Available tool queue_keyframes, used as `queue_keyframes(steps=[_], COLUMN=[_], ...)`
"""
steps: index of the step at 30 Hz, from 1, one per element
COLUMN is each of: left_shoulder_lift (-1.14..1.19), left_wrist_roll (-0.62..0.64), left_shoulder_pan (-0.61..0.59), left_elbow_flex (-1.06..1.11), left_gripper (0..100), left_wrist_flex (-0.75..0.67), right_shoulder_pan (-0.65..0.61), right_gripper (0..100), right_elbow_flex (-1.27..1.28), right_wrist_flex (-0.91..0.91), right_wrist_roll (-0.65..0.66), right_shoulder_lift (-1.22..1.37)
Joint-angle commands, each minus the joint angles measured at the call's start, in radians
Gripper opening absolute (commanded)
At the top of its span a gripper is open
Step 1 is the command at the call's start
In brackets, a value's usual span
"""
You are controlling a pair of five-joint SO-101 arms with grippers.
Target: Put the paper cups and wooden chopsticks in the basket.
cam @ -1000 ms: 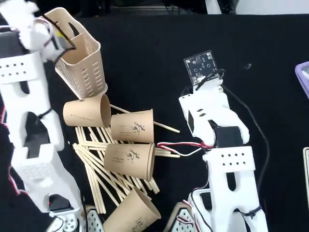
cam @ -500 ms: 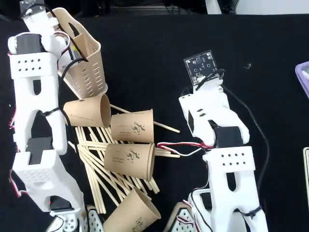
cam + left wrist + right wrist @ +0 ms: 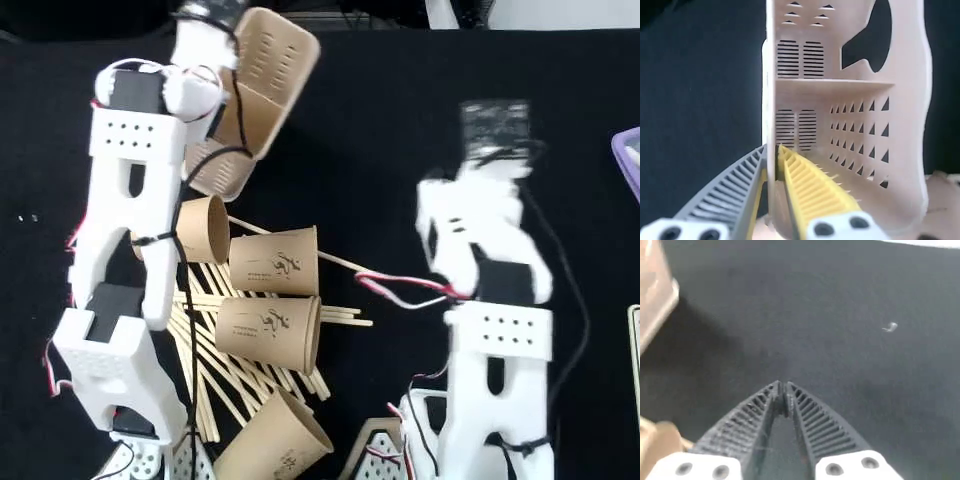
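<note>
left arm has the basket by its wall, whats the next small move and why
Probably stand the basket upright on the table beside the paper cups: the left gripper is clamped on its wall, it hangs tilted, and the cups and chopsticks lie outside it.

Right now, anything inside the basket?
Bare slotted walls and a divider in the basket, plus one finger of the left gripper, shut on its wall. The gripper hides the near corner.

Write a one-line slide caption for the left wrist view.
Left gripper shut on the basket wall, yellow finger inside, grey finger outside, black table beyond.
</note>
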Motion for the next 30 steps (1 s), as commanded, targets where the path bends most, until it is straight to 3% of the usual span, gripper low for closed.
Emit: queue_keyframes(steps=[1, 5, 13, 26, 30], left_shoulder_lift=[-0.035, -0.035, -0.035, -0.032, -0.035], left_wrist_roll=[-0.157, -0.264, -0.296, -0.293, -0.293], left_shoulder_pan=[0.048, 0.105, 0.177, 0.183, 0.208], left_elbow_flex=[-0.018, -0.019, -0.018, -0.008, -0.01], left_gripper=[3, 3, 3, 3, 3], left_wrist_flex=[0.02, 0.032, 0.034, 0.034, 0.034], right_shoulder_pan=[0.006, -0.051, -0.206, -0.247, -0.247], right_gripper=[7.7, 20.2, 20.8, 20.4, 18.1], right_elbow_flex=[-0.176, -0.387, -0.562, -0.285, -0.32], right_wrist_flex=[0.009, 0.098, 0.1, -0.463, -0.512], right_wrist_roll=[-0.025, -0.023, -0.031, -0.023, -0.021], right_shoulder_lift=[0.028, 0.154, 0.389, 0.561, 0.665])
